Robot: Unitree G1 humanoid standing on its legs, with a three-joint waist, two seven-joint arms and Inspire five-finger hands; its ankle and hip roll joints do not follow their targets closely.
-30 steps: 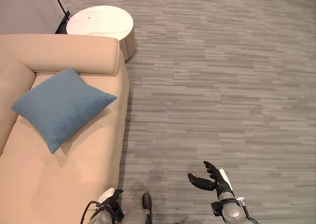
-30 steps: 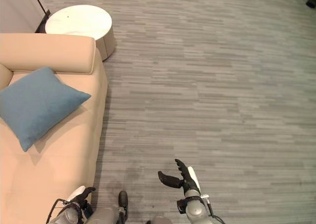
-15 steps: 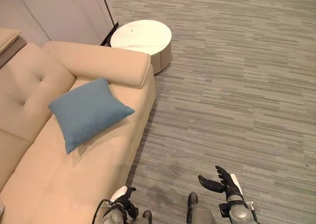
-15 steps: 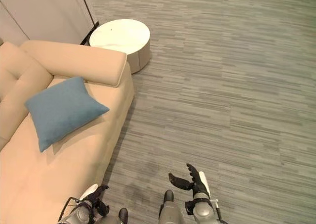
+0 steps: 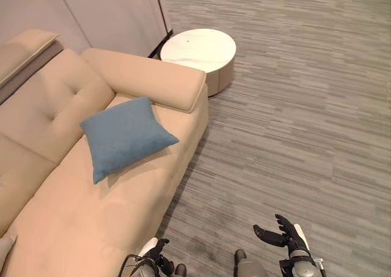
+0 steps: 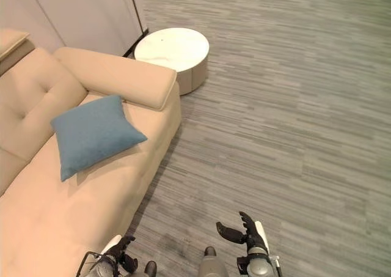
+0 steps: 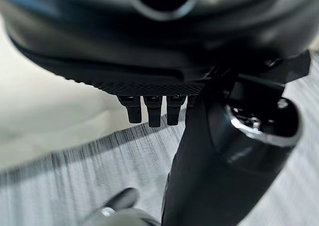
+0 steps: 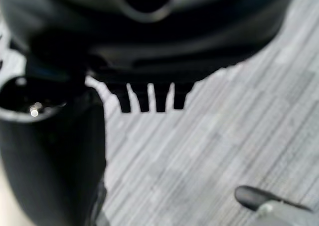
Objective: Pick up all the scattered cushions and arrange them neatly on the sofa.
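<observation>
While on sofa (image 5: 73, 222): cushion (image 5: 125, 136) (blue).

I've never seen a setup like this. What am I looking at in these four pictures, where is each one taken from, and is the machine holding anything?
This is a humanoid robot standing beside a sofa. Two pictures come from a pair of cameras on its head, looking down; they show the same scene from slightly different spots. In them you see a beige upholstered sofa with a square blue fabric cushion lying on its seat, a round white low table past the sofa's arm, and grey striped carpet.

At the bottom edge are the robot's dark hands: the left hand near the sofa's edge, the right hand over the carpet, its fingers spread open.

The other two pictures come from cameras on each wrist, looking along the hand at close range, with fingertips and carpet beyond. Both hands are empty.
</observation>
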